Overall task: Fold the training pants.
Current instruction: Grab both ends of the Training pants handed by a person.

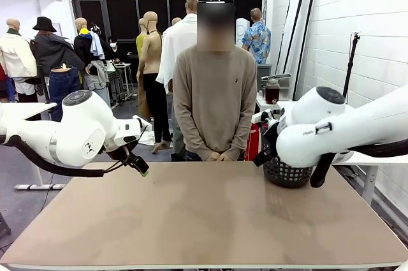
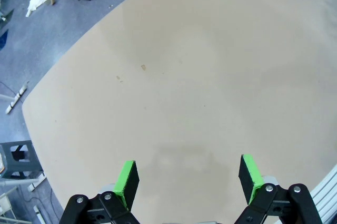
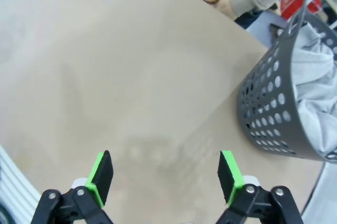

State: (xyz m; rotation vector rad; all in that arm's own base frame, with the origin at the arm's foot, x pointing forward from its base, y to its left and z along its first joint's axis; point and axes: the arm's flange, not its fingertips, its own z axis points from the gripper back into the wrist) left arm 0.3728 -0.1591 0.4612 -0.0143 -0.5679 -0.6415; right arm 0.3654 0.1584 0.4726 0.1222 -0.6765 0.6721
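Right gripper (image 3: 166, 174): fingers spread, empty, poised above the bare table (image 3: 105, 76) just beside the basket (image 3: 268, 113). Left gripper (image 2: 189, 174): fingers spread, empty, above the table near its far left corner. The training pants (image 3: 316, 76) lie bunched inside the basket, near the table's far right corner.

Step in hand, as judged: extraction. Enter through the basket's open mouth, pinch a raised fold clear of the wall, and lift vertically. While the pants are bundled, neither their heading nor their long axis can be read.
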